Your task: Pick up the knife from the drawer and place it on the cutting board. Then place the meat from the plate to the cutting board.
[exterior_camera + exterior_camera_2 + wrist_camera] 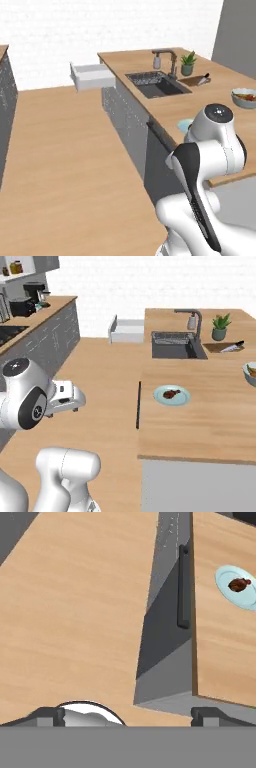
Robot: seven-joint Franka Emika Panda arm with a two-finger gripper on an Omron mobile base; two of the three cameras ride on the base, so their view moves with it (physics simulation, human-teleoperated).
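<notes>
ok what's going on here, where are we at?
The knife already lies on the cutting board beside the sink, and the drawer stands open. The meat is on the plate near the counter's edge, not yet moved. The gripper holds nothing, its fingers spread wide, and hangs over the floor off the counter's corner, with the plate off to one side in the hand view.

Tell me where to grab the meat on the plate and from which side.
Take the meat across its thicker body, from straight above. It is a small chunk lying flat near the middle of the shallow plate, so a sideways approach would likely hit the rim.
</notes>
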